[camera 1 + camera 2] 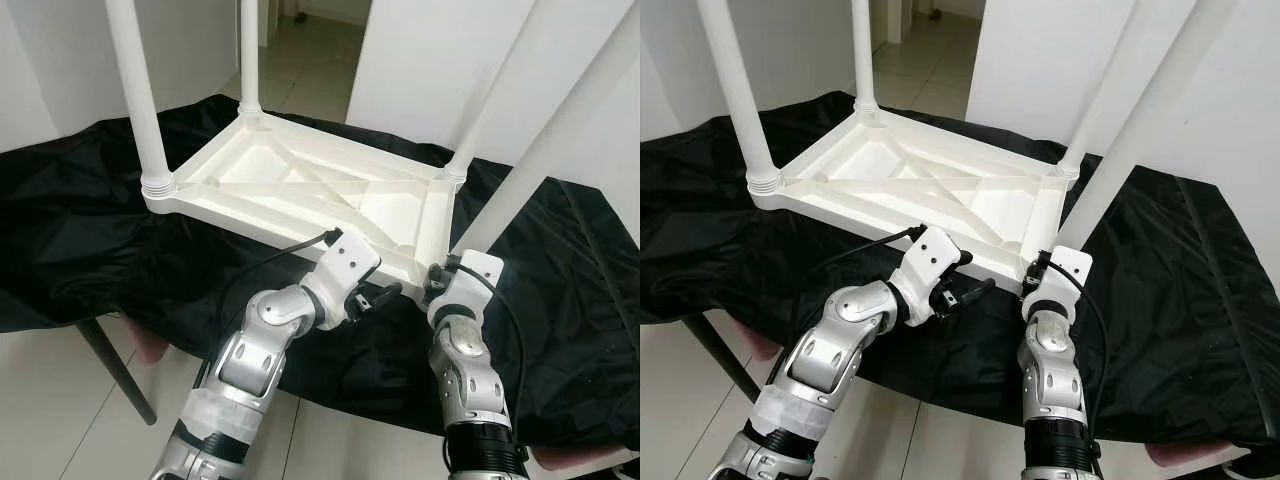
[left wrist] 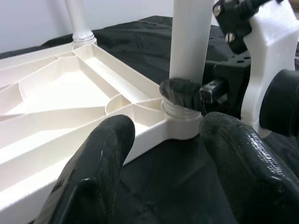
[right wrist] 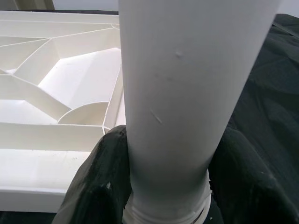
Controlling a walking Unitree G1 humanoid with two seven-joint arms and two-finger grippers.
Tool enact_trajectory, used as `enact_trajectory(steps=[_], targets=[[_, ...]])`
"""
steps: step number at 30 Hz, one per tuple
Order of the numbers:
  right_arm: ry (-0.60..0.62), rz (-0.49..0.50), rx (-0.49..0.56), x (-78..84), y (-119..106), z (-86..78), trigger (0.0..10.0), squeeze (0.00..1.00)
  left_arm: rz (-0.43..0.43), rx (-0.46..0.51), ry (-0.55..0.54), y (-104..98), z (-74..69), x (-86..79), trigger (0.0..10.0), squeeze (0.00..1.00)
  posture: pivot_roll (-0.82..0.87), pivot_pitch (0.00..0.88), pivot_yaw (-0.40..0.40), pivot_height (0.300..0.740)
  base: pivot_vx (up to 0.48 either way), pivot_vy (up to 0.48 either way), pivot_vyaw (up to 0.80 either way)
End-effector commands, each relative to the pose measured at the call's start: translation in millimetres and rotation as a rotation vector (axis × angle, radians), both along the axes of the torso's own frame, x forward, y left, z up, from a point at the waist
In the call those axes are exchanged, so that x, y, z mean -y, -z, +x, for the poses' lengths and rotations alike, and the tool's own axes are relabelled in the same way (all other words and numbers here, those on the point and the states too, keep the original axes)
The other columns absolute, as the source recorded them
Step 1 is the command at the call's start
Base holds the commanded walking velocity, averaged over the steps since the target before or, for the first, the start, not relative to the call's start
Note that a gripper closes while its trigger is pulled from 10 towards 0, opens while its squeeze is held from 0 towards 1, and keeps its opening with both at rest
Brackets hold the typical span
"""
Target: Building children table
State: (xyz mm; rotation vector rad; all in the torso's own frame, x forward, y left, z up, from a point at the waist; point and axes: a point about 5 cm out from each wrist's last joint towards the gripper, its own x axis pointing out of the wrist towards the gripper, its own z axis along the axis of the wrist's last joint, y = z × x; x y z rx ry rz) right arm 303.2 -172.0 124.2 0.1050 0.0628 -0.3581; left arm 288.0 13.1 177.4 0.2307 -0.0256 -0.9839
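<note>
Gripping the near-right leg (image 3: 173, 102) just above its threaded base, right gripper (image 3: 163, 186) with one black finger on each side, pinching the tube. Standing in the corner socket of the upturned white tabletop (image 1: 300, 185), which rests on a black cloth (image 1: 80, 230); long axis rising steeply and leaning away to the right. Three other legs already seated at the remaining corners. Hovering just beside the same corner, left gripper (image 2: 163, 154) with fingers spread wide and holding nothing, aimed at the socket from the left. Nearer arm for turning the leg home, by judgement: the right.
</note>
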Motion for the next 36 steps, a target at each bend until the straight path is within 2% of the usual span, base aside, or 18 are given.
enact_trajectory(steps=[1,2,3,4,13,14,15,17,20,22,26,32,35,36], targets=[[0.022,-0.017,-0.031,11.3,5.0,-3.3,10.0,0.0,0.003,0.002,-0.056,2.2,2.4,2.2,10.0,0.0,-0.01,0.0,-0.12,0.74,0.0,0.0,0.0],[0.01,-0.023,-0.022,14.3,3.5,-4.1,10.0,0.07,0.003,0.001,-0.057,2.2,2.4,2.2,10.0,0.0,-0.01,0.0,-0.122,0.74,0.0,0.0,0.0],[0.01,-0.023,-0.022,14.3,3.5,-4.1,10.0,0.07,0.003,0.001,-0.057,2.2,2.4,2.2,10.0,0.0,-0.01,0.0,-0.122,0.74,0.0,0.0,0.0],[-0.017,-0.016,-0.001,18.8,1.8,-4.6,10.0,1.0,0.003,0.002,-0.058,2.2,2.2,2.1,10.0,0.0,-0.01,0.0,-0.124,0.74,0.0,0.0,0.0],[-0.166,-0.104,0.024,41.6,-1.8,-8.4,10.0,1.0,0.003,0.003,-0.057,3.4,0.5,2.7,10.0,0.0,-0.01,0.0,-0.135,0.74,0.0,0.0,0.0],[-0.21,-0.098,0.029,44.3,-2.0,-8.6,10.0,0.0,0.001,0.003,-0.059,3.0,0.9,2.7,10.0,0.0,-0.01,0.0,-0.135,0.74,0.0,0.0,0.0],[-0.321,-0.065,0.032,48.0,-1.8,-8.2,10.0,0.0,-0.001,0.004,-0.061,2.7,1.3,2.8,10.0,0.0,-0.01,0.0,-0.14,0.74,0.0,0.0,0.0],[-0.348,-0.056,0.032,48.7,-1.5,-8.2,10.0,0.0,-0.001,0.004,-0.061,2.9,1.4,2.8,10.0,0.0,-0.01,0.0,-0.14,0.74,0.0,0.0,0.0],[-0.461,-0.108,0.022,57.4,-3.9,-4.3,10.0,0.0,0.002,0.005,-0.058,3.3,1.5,2.8,10.0,0.0,-0.02,0.0,-0.139,0.74,0.0,0.0,0.0],[-0.481,-0.125,0.021,58.8,-4.6,-3.5,10.0,0.0,0.002,0.005,-0.058,3.4,1.6,2.7,10.0,0.0,-0.02,0.0,-0.139,0.74,0.0,0.0,0.0],[-0.755,-0.175,-0.018,63.3,-6.9,8.1,10.0,0.0,0.008,0.012,-0.051,1.7,2.1,2.0,10.0,0.0,-0.01,0.0,-0.127,0.74,0.0,0.0,0.0],[-0.802,-0.183,-0.025,61.7,-5.7,9.5,10.0,0.0,0.009,0.013,-0.049,1.3,2.2,1.8,10.0,0.0,-0.01,0.0,-0.125,0.74,0.0,0.0,0.0],[-0.932,-0.186,-0.049,54.1,-5.0,20.0,10.0,0.0,0.012,0.016,-0.048,0.1,2.3,1.3,10.0,0.0,0.0,0.0,-0.12,0.74,0.0,0.0,0.0],[-0.932,-0.186,-0.049,54.1,-5.0,20.0,10.0,0.0,0.012,0.016,-0.048,0.1,2.3,1.3,10.0,0.0,0.0,0.0,-0.12,0.74,0.0,0.0,0.0]])
